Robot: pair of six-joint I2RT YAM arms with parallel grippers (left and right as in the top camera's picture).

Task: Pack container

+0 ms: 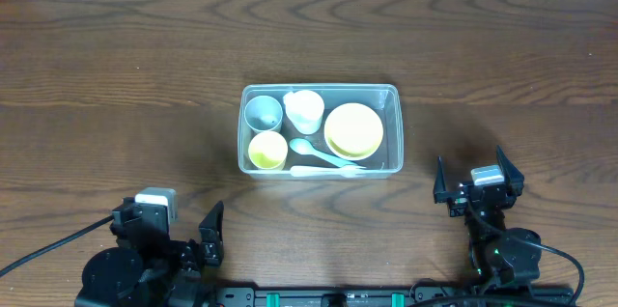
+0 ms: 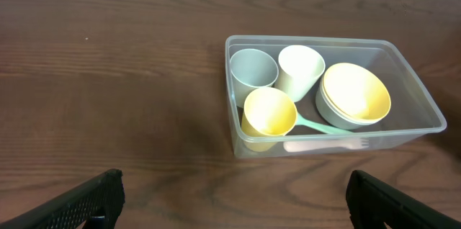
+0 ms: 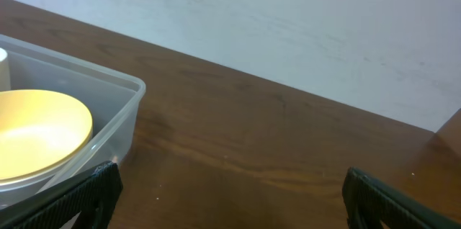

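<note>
**Visitor:** That dark wood table (image 1: 116,56), with the pale wall (image 3: 288,20) behind it, is where you work?

**Me:** Yes. The grain runs side to side, and my two arms sit at the near edge.

**Visitor:** Where is the container?

**Me:** The container (image 1: 395,138) stands flat near the middle of the table. It is ahead of both my arms and between them, well apart from each. It is clear plastic, so I can see through the walls.

**Visitor:** What is in it?

**Me:** At the left end there is a grey cup (image 1: 262,112) in the far corner and a white cup (image 1: 305,109) just beside it. A yellow cup (image 1: 267,150) is in the near corner. The right half holds a yellow bowl (image 1: 353,130), which from my left wrist looks nested in a paler one. A green spoon (image 1: 314,151) lies with its bowl end by the yellow cup and its handle running right. A white fork (image 1: 323,169) lies along the near wall.

**Visitor:** And your claws?

**Me:** My left claw (image 2: 234,189) is spread wide, one finger at each lower corner of its wrist view. It grips nothing, and there is only bare wood between the fingers. My right claw (image 1: 473,177) is the same: wide apart, holding nothing, off to the container's right. Its camera catches just one corner of the container, with the yellow bowl inside.

**Visitor:** Is either one touching the container?

**Me:** No, both are clear of it.
</note>
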